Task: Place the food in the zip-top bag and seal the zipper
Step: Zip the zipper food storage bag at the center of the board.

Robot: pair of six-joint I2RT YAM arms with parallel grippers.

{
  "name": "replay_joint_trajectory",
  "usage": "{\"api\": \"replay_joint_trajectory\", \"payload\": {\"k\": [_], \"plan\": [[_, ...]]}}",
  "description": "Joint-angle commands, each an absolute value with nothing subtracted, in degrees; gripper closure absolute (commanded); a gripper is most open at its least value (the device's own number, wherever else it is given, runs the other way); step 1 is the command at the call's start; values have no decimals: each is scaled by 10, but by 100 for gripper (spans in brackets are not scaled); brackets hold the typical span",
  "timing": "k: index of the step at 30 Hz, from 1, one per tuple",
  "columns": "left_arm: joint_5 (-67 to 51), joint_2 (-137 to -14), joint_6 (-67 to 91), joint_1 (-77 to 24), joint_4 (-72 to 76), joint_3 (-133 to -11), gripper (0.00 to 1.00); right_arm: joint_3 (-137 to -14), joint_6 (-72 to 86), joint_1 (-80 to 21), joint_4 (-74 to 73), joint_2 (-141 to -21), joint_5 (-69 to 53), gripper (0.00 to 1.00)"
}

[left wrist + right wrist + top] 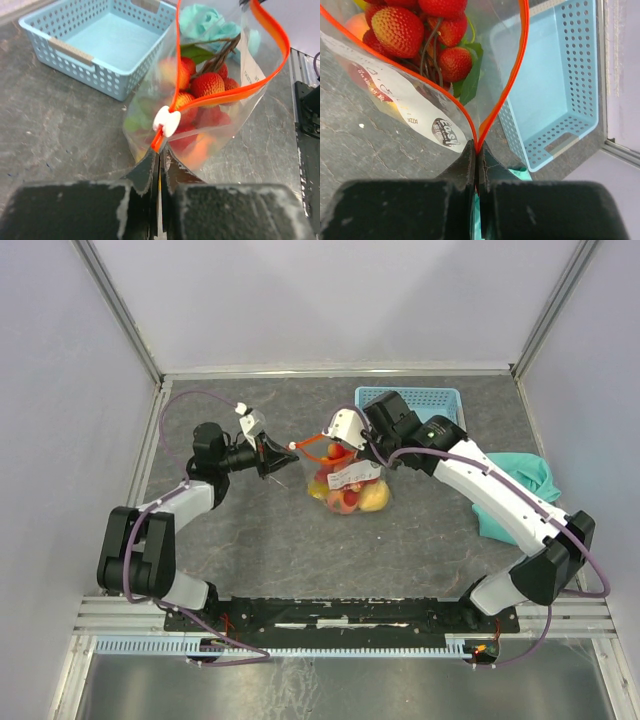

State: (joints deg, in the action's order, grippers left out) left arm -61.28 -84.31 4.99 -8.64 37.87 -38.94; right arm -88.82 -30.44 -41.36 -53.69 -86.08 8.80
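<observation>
Top view first: the clear crinkly zip-top bag (pixel 350 472) stands mid-table (pixel 250 540), stuffed with small toy fruits (pixel 342 498), just in front of the light-blue plastic basket (pixel 410 397). A teal cloth (pixel 530 480) lies off to the right. The left end effector (pixel 285 451) and right end effector (pixel 338 436) grip opposite ends of the thin red-orange zipper strip (pixel 312 443).

Over to the left wrist: jaws pressed together on the strip's end, right beneath the small white slider (pixel 167 120). The strip loops wide open above red toy berries (pixel 207 84).

Right wrist now: jaws pinched tight on the strip's other end. The mouth gapes in a V, with the white printed label (pixel 405 105) on the bag wall and the basket alongside.
</observation>
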Motion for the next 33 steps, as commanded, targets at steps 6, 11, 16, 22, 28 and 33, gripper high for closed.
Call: {"api": "replay_joint_trajectory", "payload": {"k": [6,11,16,22,28,33], "plan": [[-592,-765,-216,-79,8,-527,97,-824,-358,-387,-483,-788,182,99],[-573,-723,-223,-88,-6,-507,97,-795,-337,-373,-469,-767,135,99],[-549,-692,-223,-107,-7,-491,97,-783,-310,-373,-470,-763,54,94],[-528,-665,-222,-113,-11,-482,97,-798,-308,-372,-479,-753,-16,71],[-513,-646,-225,-115,-18,-478,97,-858,-302,-375,-489,-757,-124,42],[-509,-635,-225,-115,-19,-477,97,-908,-274,-383,-471,-788,-228,28]]}}
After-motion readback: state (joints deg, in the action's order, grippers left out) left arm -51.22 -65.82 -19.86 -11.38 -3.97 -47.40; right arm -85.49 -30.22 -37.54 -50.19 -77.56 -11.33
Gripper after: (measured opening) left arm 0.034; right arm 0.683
